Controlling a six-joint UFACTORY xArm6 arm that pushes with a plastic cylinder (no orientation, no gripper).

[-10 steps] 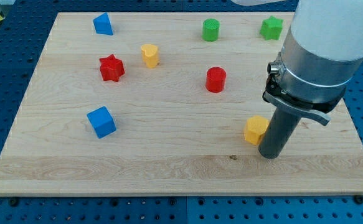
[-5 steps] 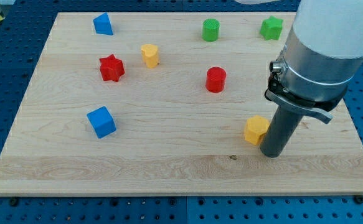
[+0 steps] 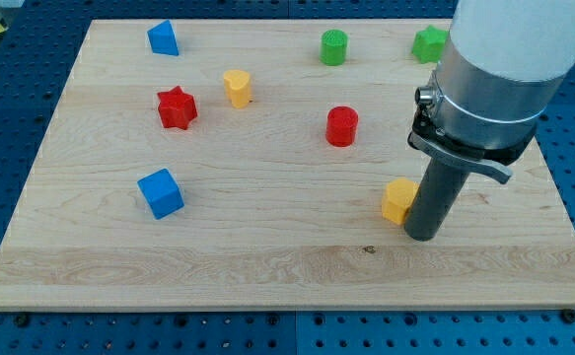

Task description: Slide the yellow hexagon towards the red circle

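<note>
At the surface's lower right: my tip (image 3: 421, 235) stands pressed against the right side of the yellow hexagon (image 3: 398, 200), rod and block touching as far as I can see.
Hexagon position: low on the wooden surface (image 3: 267, 247), right of centre, partly hidden on its right by the rod.
Target position: the red circle (image 3: 341, 126) lies up and to the view's left of the hexagon, well apart, with bare wood between them.
Deciding relation: my tip is on the side of the hexagon away from the circle, but more to its right than below it; I judge a push from here would send the block mostly leftward, so I would want the tip a little lower on the block before driving up-left.
Jaws: none on this rig, only the straight dark rod; it pinches nothing and merely leans on the hexagon.
Bystanders: a second yellow block (image 3: 236, 87) and the red star (image 3: 177, 106) sit further left, clear of the line.
</note>
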